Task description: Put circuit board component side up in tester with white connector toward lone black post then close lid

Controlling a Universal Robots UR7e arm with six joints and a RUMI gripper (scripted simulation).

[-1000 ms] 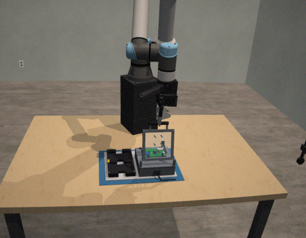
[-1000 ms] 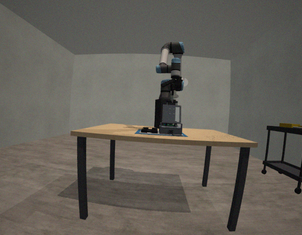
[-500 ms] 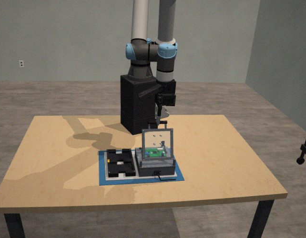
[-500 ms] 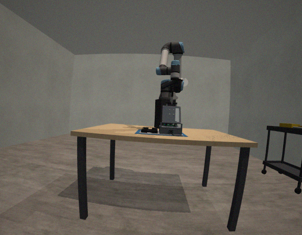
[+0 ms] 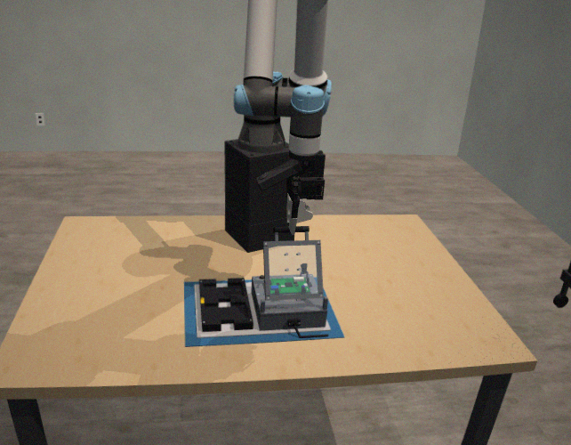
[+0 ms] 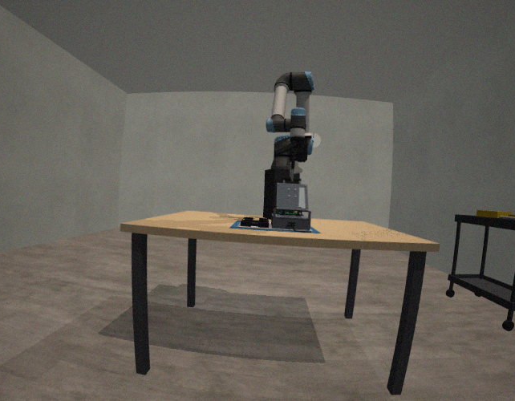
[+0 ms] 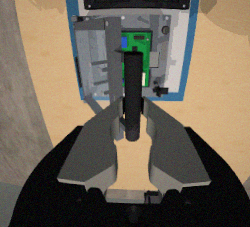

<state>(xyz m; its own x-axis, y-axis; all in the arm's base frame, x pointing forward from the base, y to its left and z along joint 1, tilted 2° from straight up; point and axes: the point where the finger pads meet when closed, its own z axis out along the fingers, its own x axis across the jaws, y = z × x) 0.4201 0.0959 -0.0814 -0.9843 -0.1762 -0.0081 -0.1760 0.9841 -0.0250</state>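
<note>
The green circuit board [image 5: 288, 285] lies flat in the grey tester [image 5: 291, 306]; it also shows in the wrist view [image 7: 136, 52], partly hidden by the lid handle. The tester's clear lid [image 5: 292, 268] stands tilted, partway down over the board. My gripper [image 7: 132, 98] is shut on the lid's black handle bar [image 7: 133, 94], seen at the lid's top edge in the top view [image 5: 291, 232]. The black tray [image 5: 225, 303] to the left of the tester holds no board.
Tray and tester sit on a blue mat [image 5: 261, 311] near the table's middle. The robot's black pedestal [image 5: 250, 196] stands right behind the tester. A black cart [image 6: 486, 258] stands off to the right, away from the table.
</note>
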